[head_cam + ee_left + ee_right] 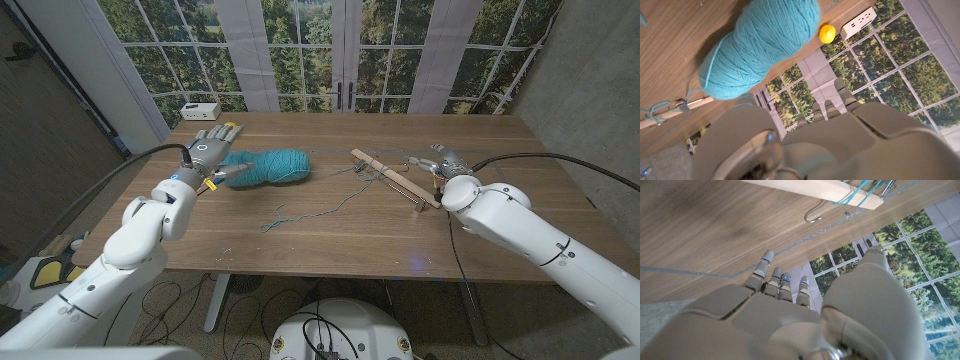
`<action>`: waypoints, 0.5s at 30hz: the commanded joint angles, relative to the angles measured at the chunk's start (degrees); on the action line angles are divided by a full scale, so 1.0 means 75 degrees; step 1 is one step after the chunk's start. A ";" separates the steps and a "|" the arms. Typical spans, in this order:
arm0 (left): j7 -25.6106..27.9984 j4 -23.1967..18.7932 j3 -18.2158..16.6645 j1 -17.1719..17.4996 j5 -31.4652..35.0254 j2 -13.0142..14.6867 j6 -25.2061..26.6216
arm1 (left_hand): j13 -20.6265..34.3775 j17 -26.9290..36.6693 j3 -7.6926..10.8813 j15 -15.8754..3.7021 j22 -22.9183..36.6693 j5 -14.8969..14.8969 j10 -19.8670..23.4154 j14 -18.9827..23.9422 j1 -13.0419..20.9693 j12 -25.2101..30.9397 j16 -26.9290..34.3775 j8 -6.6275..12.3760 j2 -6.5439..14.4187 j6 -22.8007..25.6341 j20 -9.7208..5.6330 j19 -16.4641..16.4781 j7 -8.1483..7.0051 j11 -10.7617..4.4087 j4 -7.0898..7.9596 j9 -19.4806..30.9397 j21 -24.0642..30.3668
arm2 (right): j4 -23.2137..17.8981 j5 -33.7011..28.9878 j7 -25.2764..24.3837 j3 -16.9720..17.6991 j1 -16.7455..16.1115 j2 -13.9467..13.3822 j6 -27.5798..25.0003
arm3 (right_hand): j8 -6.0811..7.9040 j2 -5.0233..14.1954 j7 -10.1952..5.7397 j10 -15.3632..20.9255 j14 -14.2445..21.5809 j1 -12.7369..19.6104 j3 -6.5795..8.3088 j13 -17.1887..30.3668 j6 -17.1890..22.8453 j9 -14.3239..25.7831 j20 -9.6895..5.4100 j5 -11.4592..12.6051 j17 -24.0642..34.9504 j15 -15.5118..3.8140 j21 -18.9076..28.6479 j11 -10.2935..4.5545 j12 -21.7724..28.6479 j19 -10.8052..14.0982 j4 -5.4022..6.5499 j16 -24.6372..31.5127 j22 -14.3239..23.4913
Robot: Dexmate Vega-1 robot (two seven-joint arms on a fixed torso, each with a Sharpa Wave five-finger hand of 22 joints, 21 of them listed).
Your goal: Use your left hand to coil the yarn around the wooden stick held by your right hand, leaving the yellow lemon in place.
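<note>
Table (400, 235) was a wooden top filling mid-frame of the head view, windows behind it. Left arm (130, 245) came in from the bottom-left corner, right arm (530, 235) from the bottom-right. Yarn skein (272, 167), teal, lay left of centre in the head view, with a loose strand (320, 208) trailing down and right across the wood toward the stick. Wooden stick (392, 176) lay diagonally right of centre, flat on the table, with some strand caught around it; a small metal hook (813, 216) sat just beside it in the right wrist view. Left hand (210, 150) was at the skein's left end, fingers extended toward the upper part of the frame; it was open above the table, holding nothing. Right hand (443, 162) was just right of the stick's lower end, fingers spread and pointing nearly level out over the table, holding nothing; the stick was not in its grip. White power strip (200, 110) sat at the table's upper-left corner. Lemon (827, 33), yellow, showed in the left wrist view between the skein and the power strip.
</note>
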 commanded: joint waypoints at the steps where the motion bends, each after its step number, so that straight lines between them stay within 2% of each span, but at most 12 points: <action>1: 0.0379 0.1096 -0.0603 -0.0140 -0.8196 -0.0582 -0.3122 | -0.0229 -0.0012 0.0346 0.0040 0.0033 0.0002 -0.0548 -0.0377 -0.0089 -0.0155 -0.0022 -0.0046 0.0263 -0.0169 -0.0014 -0.0412 0.0079 0.0081 0.0095 -0.0027 -0.0220 | 0.1422 -0.0598 0.0218 0.0590 -0.1281 0.0122 0.6126 | 0.0001 0.0314 0.0053 0.0061 -0.0008 0.0203 0.0077 -0.0149 0.0084 0.0009 -0.0320 0.0140 -0.0186 -0.0244 -0.0065 -0.0019 0.0011 0.0111 -0.0014 0.0021 0.0003; 2: 0.0333 0.1296 -0.0547 -0.0209 -0.8452 -0.0628 -0.3477 | -0.0267 -0.0011 0.0406 0.0039 0.0036 0.0014 -0.0579 -0.0427 -0.0122 -0.0171 -0.0017 -0.0064 0.0273 -0.0235 -0.0022 -0.0483 0.0088 0.0092 0.0127 -0.0029 -0.0258 | 0.1528 -0.0689 0.0194 0.0619 -0.1329 0.0199 0.6433 | -0.0004 0.0322 0.0043 0.0060 -0.0027 0.0211 0.0070 -0.0186 0.0091 0.0005 -0.0333 0.0151 -0.0240 -0.0295 -0.0089 -0.0094 0.0002 0.0107 -0.0017 0.0006 0.0001; 5: 0.0347 0.1548 -0.0454 -0.0309 -0.9332 -0.0861 -0.3867 | -0.0332 -0.0009 0.0502 0.0011 0.0043 0.0035 -0.0604 -0.0487 -0.0194 -0.0185 -0.0004 -0.0079 0.0279 -0.0318 -0.0071 -0.0546 0.0091 0.0118 0.0189 -0.0032 -0.0300 | 0.1836 -0.0777 0.0212 0.0736 -0.1444 0.0476 0.7296 | -0.0007 0.0375 -0.0037 0.0056 -0.0039 0.0132 0.0044 -0.0269 0.0121 -0.0003 -0.0348 0.0164 -0.0343 -0.0348 -0.0135 -0.0235 -0.0015 0.0112 0.0030 -0.0002 -0.0003; 6: 0.0239 0.1535 -0.0457 -0.0324 -0.9705 -0.0818 -0.3745 | -0.0346 -0.0008 0.0516 0.0000 0.0045 0.0037 -0.0596 -0.0491 -0.0216 -0.0183 0.0002 -0.0076 0.0270 -0.0321 -0.0090 -0.0538 0.0070 0.0104 0.0204 -0.0033 -0.0301 | 0.1957 -0.0757 0.0266 0.0774 -0.1469 0.0576 0.7618 | -0.0009 0.0405 -0.0050 0.0042 -0.0038 0.0086 0.0034 -0.0303 0.0135 -0.0006 -0.0338 0.0167 -0.0383 -0.0368 -0.0146 -0.0299 -0.0027 0.0131 0.0058 -0.0002 -0.0004; 7: 0.0092 0.1489 -0.0463 -0.0325 -0.9898 -0.0616 -0.3566 | -0.0372 -0.0007 0.0525 -0.0022 0.0046 0.0037 -0.0579 -0.0487 -0.0263 -0.0178 0.0015 -0.0062 0.0236 -0.0301 -0.0105 -0.0513 0.0035 0.0079 0.0225 -0.0034 -0.0300 | 0.2091 -0.0732 0.0339 0.0805 -0.1485 0.0677 0.7955 | -0.0014 0.0437 -0.0059 0.0028 -0.0066 0.0031 0.0021 -0.0346 0.0144 -0.0010 -0.0322 0.0171 -0.0435 -0.0375 -0.0172 -0.0339 -0.0039 0.0127 0.0090 -0.0014 -0.0005; 8: 0.0171 0.1596 -0.0410 -0.0370 -0.9865 -0.0624 -0.3778 | -0.0398 -0.0008 0.0521 -0.0029 0.0045 0.0033 -0.0557 -0.0471 -0.0311 -0.0172 0.0030 -0.0050 0.0192 -0.0280 -0.0113 -0.0488 -0.0001 0.0061 0.0238 -0.0036 -0.0300 | 0.2209 -0.0676 0.0413 0.0838 -0.1496 0.0792 0.8257 | -0.0015 0.0482 -0.0093 0.0040 -0.0064 -0.0002 0.0024 -0.0368 0.0152 -0.0013 -0.0311 0.0174 -0.0456 -0.0373 -0.0183 -0.0351 -0.0036 0.0128 0.0116 -0.0010 -0.0005; 9: 0.0459 0.1502 -0.0437 -0.0299 -0.9815 -0.0657 -0.3709 | -0.0421 -0.0009 0.0505 -0.0025 0.0044 0.0026 -0.0555 -0.0485 -0.0361 -0.0173 0.0031 -0.0042 0.0145 -0.0268 -0.0126 -0.0474 -0.0014 0.0057 0.0248 -0.0037 -0.0305 | 0.2350 -0.0629 0.0527 0.0862 -0.1494 0.0887 0.8592 | -0.0027 0.0883 -0.0175 0.0101 -0.0055 -0.0121 0.0128 -0.0495 0.0189 -0.0026 -0.0334 0.0202 -0.0577 -0.0404 -0.0244 -0.0402 -0.0029 0.0142 0.0253 0.0013 -0.0002; 10: 0.0389 0.1550 -0.0442 -0.0312 -0.9993 -0.0599 -0.3735 | -0.0462 -0.0012 0.0468 -0.0035 0.0042 0.0014 -0.0510 -0.0455 -0.0452 -0.0160 0.0053 -0.0021 0.0076 -0.0221 -0.0119 -0.0412 -0.0029 0.0047 0.0261 -0.0039 -0.0299 | 0.2473 -0.0582 0.0633 0.0886 -0.1491 0.0981 0.8889 | -0.0033 0.1046 -0.0194 0.0147 -0.0061 -0.0161 0.0174 -0.0553 0.0202 -0.0031 -0.0367 0.0205 -0.0640 -0.0428 -0.0274 -0.0430 -0.0019 0.0144 0.0302 0.0012 -0.0002; 13: 0.0257 0.1851 -0.0384 -0.0369 -1.0767 -0.0835 -0.4141 | -0.0539 -0.0020 0.0408 -0.0047 0.0036 -0.0002 -0.0421 -0.0438 -0.0608 -0.0137 0.0069 -0.0012 -0.0005 -0.0189 -0.0128 -0.0264 0.0027 0.0036 0.0266 -0.0044 -0.0280 | 0.2800 -0.0570 0.0805 0.0955 -0.1484 0.1291 0.9682 | -0.0043 0.1350 -0.0334 0.0231 -0.0002 -0.0229 0.0265 -0.0684 0.0245 -0.0044 -0.0421 0.0203 -0.0791 -0.0487 -0.0329 -0.0508 -0.0011 0.0174 0.0387 0.0024 -0.0002; 15: -0.0223 0.2099 -0.0300 -0.0453 -1.1535 -0.0877 -0.4316 | -0.0613 -0.0023 0.0388 -0.0025 0.0036 0.0009 -0.0402 -0.0446 -0.0750 -0.0142 0.0075 -0.0012 0.0025 -0.0177 -0.0123 -0.0214 0.0176 0.0040 0.0284 -0.0051 -0.0292 | 0.3043 -0.0494 0.0928 0.1005 -0.1470 0.1540 1.0258 | -0.0024 0.1513 -0.0394 0.0395 0.0089 -0.0392 0.0274 -0.0788 0.0351 -0.0052 -0.0497 0.0187 -0.0905 -0.0552 -0.0349 -0.0586 0.0026 0.0260 0.0505 0.0046 -0.0003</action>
